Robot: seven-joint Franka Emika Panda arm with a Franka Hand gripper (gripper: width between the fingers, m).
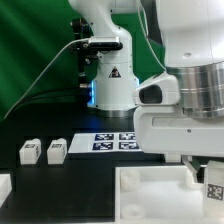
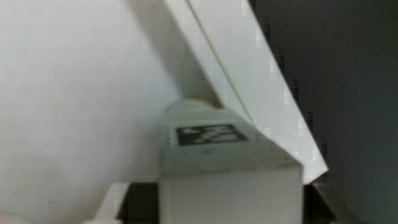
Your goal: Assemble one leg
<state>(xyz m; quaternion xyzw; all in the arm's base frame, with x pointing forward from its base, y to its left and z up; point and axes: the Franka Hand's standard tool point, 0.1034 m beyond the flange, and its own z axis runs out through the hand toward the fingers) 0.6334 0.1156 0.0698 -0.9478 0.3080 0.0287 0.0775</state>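
In the exterior view my gripper (image 1: 205, 178) hangs at the exterior view's right, over the far right corner of the large white tray-like piece (image 1: 150, 195). A white leg (image 1: 213, 190) with a tag sits between its fingers. In the wrist view the gripper (image 2: 222, 215) is closing on this leg (image 2: 217, 150), tag facing the camera. The leg's tip is at the tray's inner corner, against the rim (image 2: 240, 70). Two more legs (image 1: 30, 152) (image 1: 56, 150) stand on the black table at the exterior view's left.
The marker board (image 1: 115, 140) lies flat in front of the robot base (image 1: 108, 85). Another white part (image 1: 5, 186) shows at the exterior view's lower left edge. Black table (image 2: 338, 80) lies beyond the tray's rim.
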